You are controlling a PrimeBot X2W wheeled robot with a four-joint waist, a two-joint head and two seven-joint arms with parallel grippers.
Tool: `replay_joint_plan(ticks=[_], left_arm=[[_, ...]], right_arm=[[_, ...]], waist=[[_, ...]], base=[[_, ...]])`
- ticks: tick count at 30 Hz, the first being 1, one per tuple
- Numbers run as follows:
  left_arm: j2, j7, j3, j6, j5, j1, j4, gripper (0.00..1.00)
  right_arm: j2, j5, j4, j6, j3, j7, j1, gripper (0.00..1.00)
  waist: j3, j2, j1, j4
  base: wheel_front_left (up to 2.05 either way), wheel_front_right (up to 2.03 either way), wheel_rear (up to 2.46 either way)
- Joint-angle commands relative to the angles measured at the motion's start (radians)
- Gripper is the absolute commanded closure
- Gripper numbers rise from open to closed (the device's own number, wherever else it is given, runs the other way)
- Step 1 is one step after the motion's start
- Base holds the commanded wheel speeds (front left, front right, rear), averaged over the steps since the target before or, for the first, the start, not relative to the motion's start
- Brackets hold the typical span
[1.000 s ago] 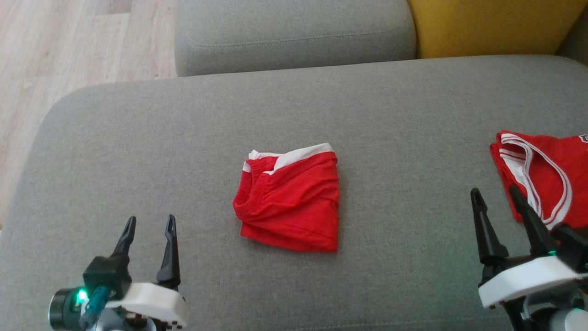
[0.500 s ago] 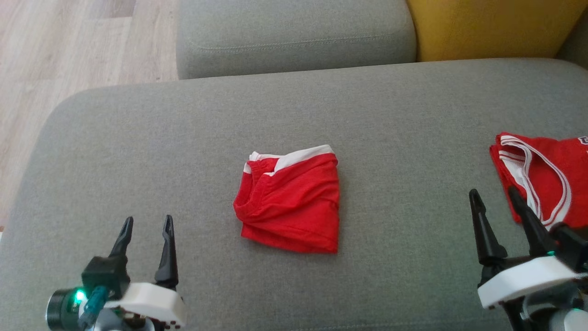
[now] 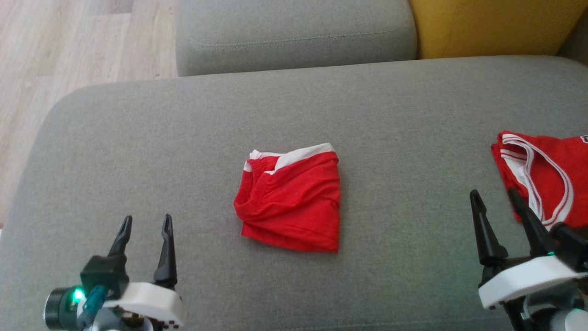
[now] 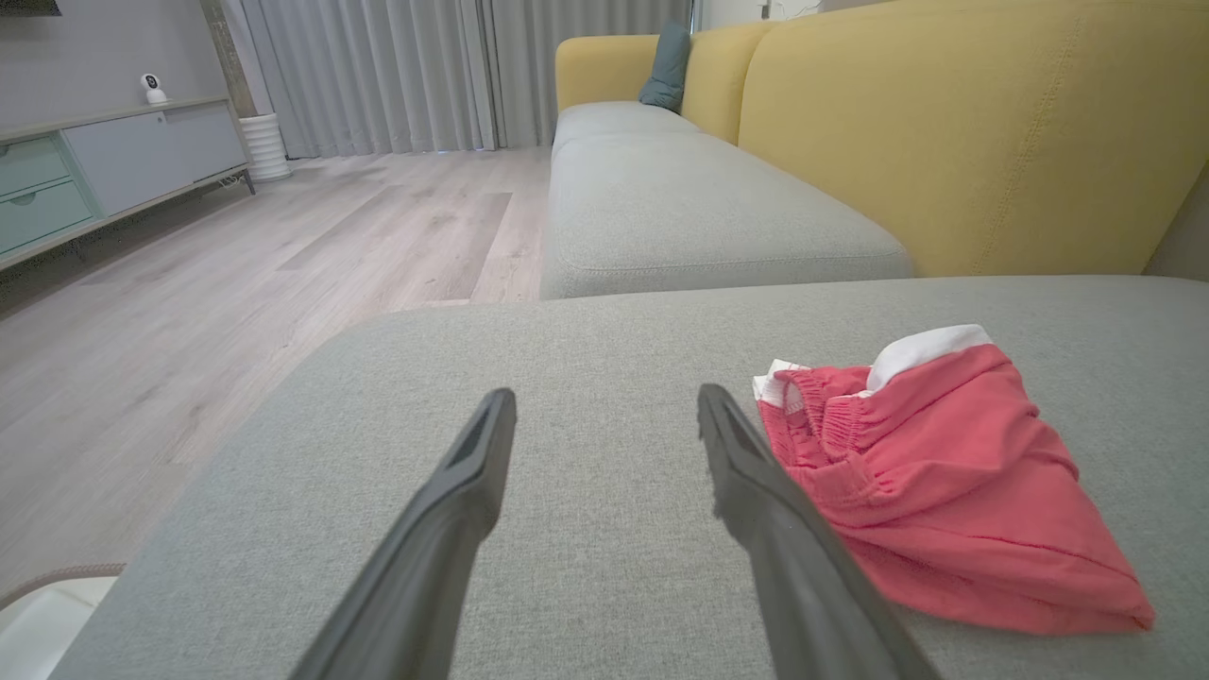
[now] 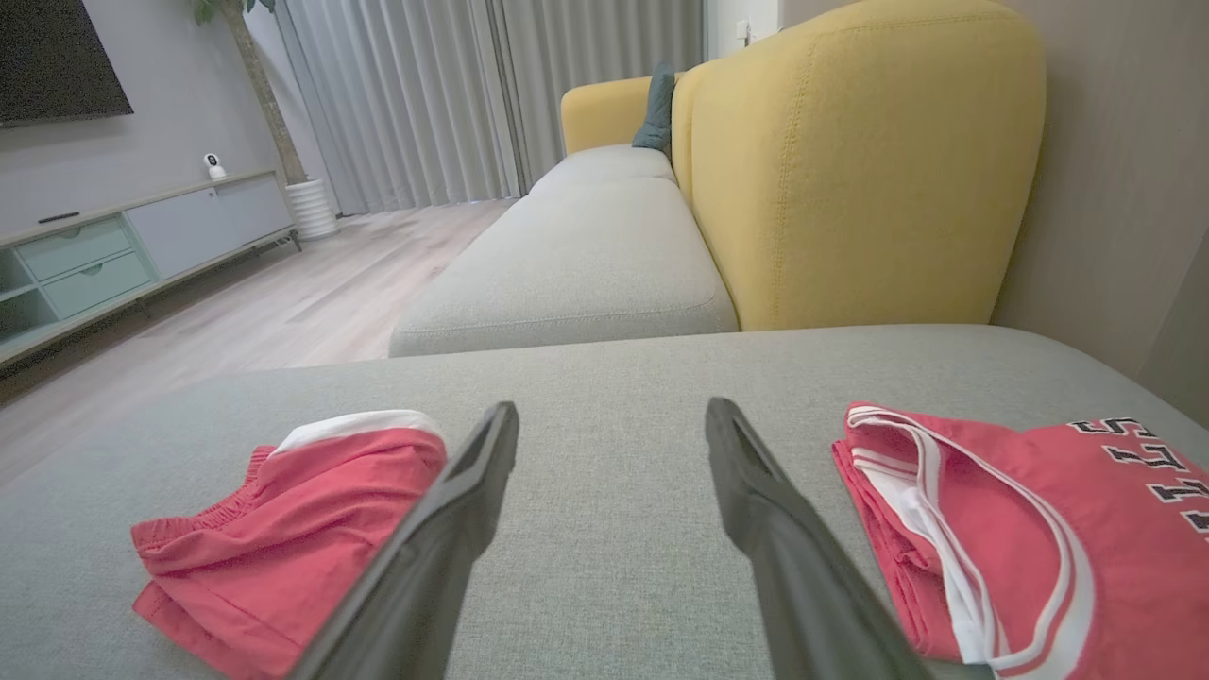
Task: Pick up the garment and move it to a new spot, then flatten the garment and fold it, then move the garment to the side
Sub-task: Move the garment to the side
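Since the red shorts point(image 3: 288, 202) lie in the middle of the head view as a compact, doubled-over packet, white trim toward the top of the frame, I judge the folding done and only the move to the side left. They rest flat on the grey sofa seat point(image 3: 183, 138), with bare cushion all round them, which leaves me room to come in from either flank.

My left tool point(image 3: 147, 219) sits at the lower left, fingers spread wide and holding nothing, well apart from the shorts. In its own wrist view they lie just right of its right-hand finger. My right tool point(image 3: 494, 193) sits at the lower right, equally wide and empty. Its outer finger overlaps the edge of a red jersey point(image 3: 546, 179) with white trim, though its wrist view suggests a gap between them.

That jersey, at the right edge of the frame, looks like the side pile, so I'd expect the shorts to go that way.
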Motion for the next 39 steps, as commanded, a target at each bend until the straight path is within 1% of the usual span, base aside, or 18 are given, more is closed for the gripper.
replay_joint_plan(ticks=[1, 4, 10, 14, 20, 25, 29, 30, 31, 32, 34, 35, 39], left_arm=[[0.024, 0.001, 0.034, 0.006, -0.001, -0.051, -0.038, 0.00], [0.025, 0.004, 0.030, 0.012, 0.011, -0.069, -0.050, 0.00], [0.009, -0.014, 0.019, 0.001, 0.020, -0.135, -0.063, 0.00], [-0.011, -0.031, 0.010, -0.010, 0.025, -0.192, -0.053, 0.00], [-0.053, -0.060, -0.009, -0.032, 0.034, -0.262, -0.032, 0.00], [-0.077, -0.072, -0.012, -0.045, 0.042, -0.288, -0.014, 0.00], [-0.091, -0.076, -0.006, -0.052, 0.050, -0.295, -0.003, 0.00], [-0.094, -0.076, -0.004, -0.053, 0.053, -0.295, -0.003, 0.00], [-0.097, -0.076, -0.002, -0.055, 0.059, -0.296, -0.006, 0.00], [-0.100, -0.077, 0.001, -0.057, 0.064, -0.297, -0.011, 0.00], [-0.103, -0.077, 0.004, -0.061, 0.069, -0.297, -0.018, 0.00], [-0.107, -0.077, 0.012, -0.069, 0.080, -0.295, -0.029, 0.00], [-0.115, -0.077, 0.030, -0.085, 0.100, -0.285, -0.044, 0.00]], right_arm=[[-0.013, -0.004, -0.030, -0.001, 0.015, 0.003, -0.030, 0.00], [-0.018, -0.005, -0.025, -0.001, 0.019, 0.016, -0.040, 0.00], [-0.027, 0.007, 0.037, -0.001, 0.060, 0.031, -0.119, 0.00], [-0.021, 0.018, 0.140, -0.001, 0.110, 0.028, -0.190, 0.00], [0.015, 0.050, 0.334, -0.001, 0.186, -0.010, -0.282, 0.00], [0.039, 0.088, 0.475, -0.001, 0.234, -0.023, -0.353, 0.00], [0.048, 0.115, 0.573, -0.001, 0.262, -0.002, -0.389, 0.00], [0.049, 0.119, 0.595, -0.001, 0.265, 0.009, -0.394, 0.13], [0.050, 0.128, 0.611, -0.001, 0.270, 0.016, -0.397, 0.55], [0.051, 0.135, 0.623, -0.001, 0.273, 0.022, -0.400, 1.00], [0.052, 0.137, 0.633, -0.001, 0.276, 0.027, -0.403, 1.00], [0.053, 0.144, 0.642, -0.001, 0.278, 0.026, -0.407, 1.00], [0.045, 0.139, 0.632, -0.001, 0.289, 0.009, -0.412, 1.00]], waist=[[0.004, 0.0000, 0.0000, 0.005], [0.028, 0.0000, 0.0000, 0.020], [0.114, 0.0000, 0.0000, 0.072], [0.174, 0.0000, 0.0000, 0.113], [0.225, 0.0000, 0.0000, 0.173], [0.248, 0.0000, 0.0000, 0.204], [0.252, 0.0000, 0.0000, 0.217], [0.252, 0.0000, 0.0000, 0.219], [0.252, 0.0000, 0.0000, 0.222], [0.251, 0.0000, 0.0000, 0.223], [0.250, 0.0000, 0.0000, 0.224], [0.247, 0.0000, 0.0000, 0.225], [0.242, 0.0000, 0.0000, 0.223]], base=[[0.00, 0.00, 0.00], [0.00, 0.00, 0.00], [0.00, 0.00, 0.00], [0.00, 0.00, 0.00], [0.00, 0.00, 0.00], [0.00, 0.00, 0.00], [0.00, 0.00, 0.00], [0.00, 0.00, 0.00], [0.00, 0.00, 0.00], [0.00, 0.00, 0.00], [0.00, 0.00, 0.00], [0.00, 0.00, 0.00], [0.00, 0.00, 0.00]])
